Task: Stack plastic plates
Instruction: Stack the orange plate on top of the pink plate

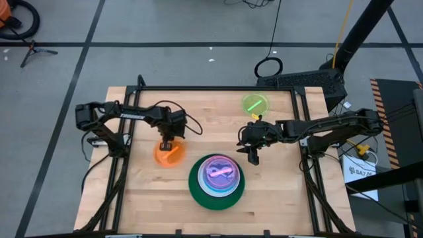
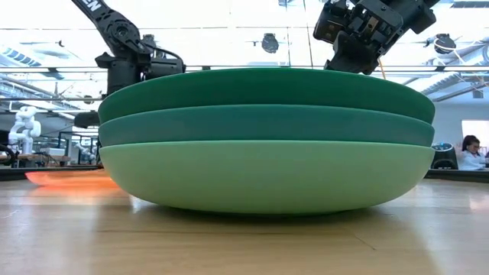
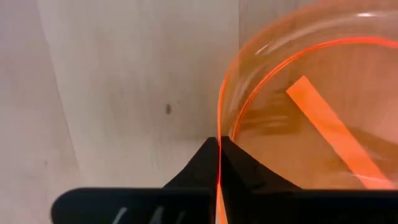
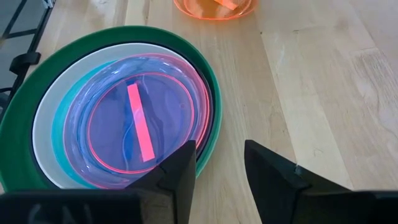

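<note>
A stack of plates stands near the table's near edge, with large green ones at the bottom and translucent blue and pink ones on top. The orange plate lies left of the stack, and my left gripper is shut on its far rim. A lime plate rests flat near the far edge. My right gripper hovers open just right of the stack, touching nothing. My left gripper pinches the orange plate's rim between its two fingers, one finger outside the rim and the other inside it. The fingers come from above, pointing down. Whether the plate is lifted off the table, I cannot tell.
Bare wooden table lies right of the stack and in front of the orange plate. A black frame runs along the table's edges. In the low view the stack fills the middle and hides most of the table behind it.
</note>
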Motion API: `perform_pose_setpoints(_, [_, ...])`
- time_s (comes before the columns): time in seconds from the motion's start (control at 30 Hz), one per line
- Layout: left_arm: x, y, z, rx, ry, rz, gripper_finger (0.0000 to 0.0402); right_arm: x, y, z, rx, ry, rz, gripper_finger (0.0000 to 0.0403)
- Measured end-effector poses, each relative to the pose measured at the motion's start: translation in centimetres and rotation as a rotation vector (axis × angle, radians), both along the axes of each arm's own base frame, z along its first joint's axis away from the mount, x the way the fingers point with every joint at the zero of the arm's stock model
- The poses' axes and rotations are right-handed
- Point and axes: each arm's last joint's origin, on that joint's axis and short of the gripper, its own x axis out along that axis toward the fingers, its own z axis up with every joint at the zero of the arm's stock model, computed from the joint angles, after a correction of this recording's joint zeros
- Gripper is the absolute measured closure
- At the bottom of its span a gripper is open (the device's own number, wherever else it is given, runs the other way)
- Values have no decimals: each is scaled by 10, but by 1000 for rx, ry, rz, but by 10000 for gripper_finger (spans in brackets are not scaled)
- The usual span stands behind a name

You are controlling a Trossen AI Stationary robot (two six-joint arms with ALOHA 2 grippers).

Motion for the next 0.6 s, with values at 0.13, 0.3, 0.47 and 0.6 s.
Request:
perform_pose_setpoints(0.13, [6, 3, 12, 35, 10, -9, 396, 0, 0, 0, 0, 0, 0, 271])
perform_pose_setpoints(0.3, [11, 6, 26, 61, 21, 0, 397, 0, 0, 0, 0, 0, 0, 271])
perform_pose_setpoints(0.47, [17, 8, 40, 59, 18, 38, 397, 0, 0, 0, 0, 0, 0, 271])
perform_pose_setpoints(0.6, [23, 6, 52, 62, 0, 52, 398, 0, 0, 0, 4, 0, -4, 271])
